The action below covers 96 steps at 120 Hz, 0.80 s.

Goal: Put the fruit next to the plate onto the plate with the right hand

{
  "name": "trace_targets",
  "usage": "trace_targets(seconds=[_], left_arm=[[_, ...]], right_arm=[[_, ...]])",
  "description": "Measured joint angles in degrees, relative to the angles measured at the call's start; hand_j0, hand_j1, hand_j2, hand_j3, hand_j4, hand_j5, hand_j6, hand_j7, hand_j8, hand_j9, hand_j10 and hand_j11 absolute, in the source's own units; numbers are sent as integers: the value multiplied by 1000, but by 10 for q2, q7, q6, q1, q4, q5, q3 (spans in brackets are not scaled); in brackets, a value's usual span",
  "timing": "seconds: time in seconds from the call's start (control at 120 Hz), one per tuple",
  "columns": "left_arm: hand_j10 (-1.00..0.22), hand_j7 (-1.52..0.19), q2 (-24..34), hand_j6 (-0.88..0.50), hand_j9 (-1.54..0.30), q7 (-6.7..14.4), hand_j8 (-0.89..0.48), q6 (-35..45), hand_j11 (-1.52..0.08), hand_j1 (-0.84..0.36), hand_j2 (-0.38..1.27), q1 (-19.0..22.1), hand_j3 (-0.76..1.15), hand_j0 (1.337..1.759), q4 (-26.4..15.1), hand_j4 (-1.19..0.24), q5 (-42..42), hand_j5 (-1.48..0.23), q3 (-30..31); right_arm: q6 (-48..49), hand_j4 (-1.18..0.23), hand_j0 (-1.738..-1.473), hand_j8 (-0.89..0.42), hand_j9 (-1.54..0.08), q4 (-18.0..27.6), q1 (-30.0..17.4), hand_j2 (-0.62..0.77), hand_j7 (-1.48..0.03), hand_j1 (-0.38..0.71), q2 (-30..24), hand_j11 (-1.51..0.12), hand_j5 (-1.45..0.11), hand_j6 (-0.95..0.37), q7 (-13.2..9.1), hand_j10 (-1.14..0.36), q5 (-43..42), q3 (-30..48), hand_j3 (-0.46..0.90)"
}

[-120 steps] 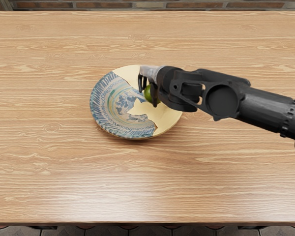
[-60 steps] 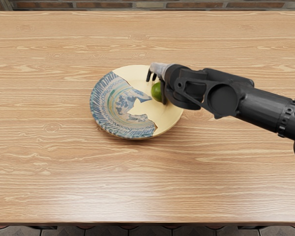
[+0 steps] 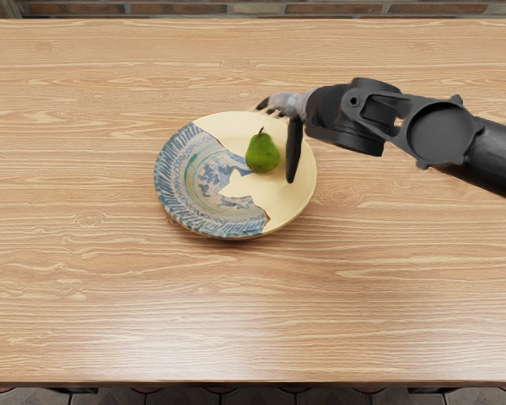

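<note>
One green pear (image 3: 262, 153) upright on plate (image 3: 297, 192), right robot hand (image 3: 290, 110) spread just beside it, holding nothing

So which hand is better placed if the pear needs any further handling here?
Right. The right hand hangs open beside the pear, which stands on the plate; the left arm is not in view. Probably only pulling away remains.
</note>
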Motion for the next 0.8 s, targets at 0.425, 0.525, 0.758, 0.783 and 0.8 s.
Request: trace_targets(seconds=[0.425,0.525,0.758,0.783,0.8], left_arm=[[0,0,0,0,0,0,0,0,0,349,0,0,0,1658,0,0,0,0,0],[0,0,0,0,0,0,0,0,0,349,0,0,0,1658,0,0,0,0,0],[0,0,0,0,0,0,0,0,0,349,0,1,0,1658,-1,0,0,0,0],[0,0,0,0,0,0,0,-1,0,349,0,1,0,1658,-2,0,-1,0,-1],[0,0,0,0,0,0,0,-2,0,349,0,0,0,1658,-3,0,-1,0,-2]], right_arm=[[134,-39,-1658,-38,-48,134,-4,-5,-48,-307,-229,-48,-49,-39,0,-37,132,58,0],[171,-38,-1658,-37,-46,153,-11,-5,-46,-308,-275,-46,-46,-38,0,-36,149,64,0],[215,-36,-1658,-36,-44,164,-29,-6,-44,-310,-326,-44,-44,-37,0,-36,160,69,0],[216,-36,-1658,-36,-44,164,-30,-6,-44,-310,-327,-44,-44,-38,0,-36,161,69,0],[217,-36,-1658,-37,-44,164,-31,-6,-44,-310,-328,-44,-44,-38,0,-36,161,69,0]])
